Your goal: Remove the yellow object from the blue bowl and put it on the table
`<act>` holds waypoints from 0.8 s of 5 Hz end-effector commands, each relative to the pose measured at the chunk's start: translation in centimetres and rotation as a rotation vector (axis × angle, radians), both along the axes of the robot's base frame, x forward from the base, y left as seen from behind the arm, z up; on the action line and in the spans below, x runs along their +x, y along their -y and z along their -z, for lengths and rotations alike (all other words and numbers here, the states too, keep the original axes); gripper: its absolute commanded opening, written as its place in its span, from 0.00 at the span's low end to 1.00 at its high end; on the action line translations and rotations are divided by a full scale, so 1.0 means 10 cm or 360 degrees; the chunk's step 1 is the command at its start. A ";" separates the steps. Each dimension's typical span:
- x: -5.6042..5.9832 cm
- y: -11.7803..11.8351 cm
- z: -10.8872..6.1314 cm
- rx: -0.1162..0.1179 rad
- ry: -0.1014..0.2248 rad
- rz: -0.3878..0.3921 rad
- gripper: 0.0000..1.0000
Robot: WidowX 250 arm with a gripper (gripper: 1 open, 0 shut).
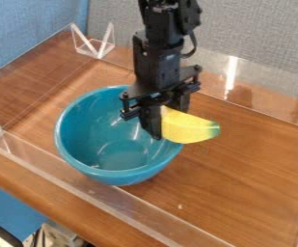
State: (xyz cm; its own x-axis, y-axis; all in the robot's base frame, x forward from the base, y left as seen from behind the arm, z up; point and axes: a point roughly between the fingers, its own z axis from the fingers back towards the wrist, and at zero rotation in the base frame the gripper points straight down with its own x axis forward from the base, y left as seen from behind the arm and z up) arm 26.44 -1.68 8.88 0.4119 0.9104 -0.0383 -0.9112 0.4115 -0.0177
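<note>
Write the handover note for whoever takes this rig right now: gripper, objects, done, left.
Gripper: pointing down, shut on the yellow object, which hangs in the air at the blue bowl's right rim.
Blue bowl: upright on the table, nothing visible inside it.
Done: the yellow object is lifted out of the bowl.
Left: carry it clear of the rim, lower it to bare wood on the right of the bowl, open the gripper and withdraw. The low clear walls border the table; keep the set-down inside them.
</note>
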 end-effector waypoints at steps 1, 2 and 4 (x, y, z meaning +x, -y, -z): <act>0.10 0.24 -0.11 0.0001 0.0119 0.0228 0.00; 0.12 0.56 0.00 0.0017 0.0130 0.0462 0.00; 0.01 0.75 0.38 0.0058 0.0103 0.0985 0.00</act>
State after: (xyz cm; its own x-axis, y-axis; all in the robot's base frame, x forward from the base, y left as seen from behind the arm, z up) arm 26.07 -8.96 4.14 0.8581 0.5134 0.0043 -0.5134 0.8581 -0.0125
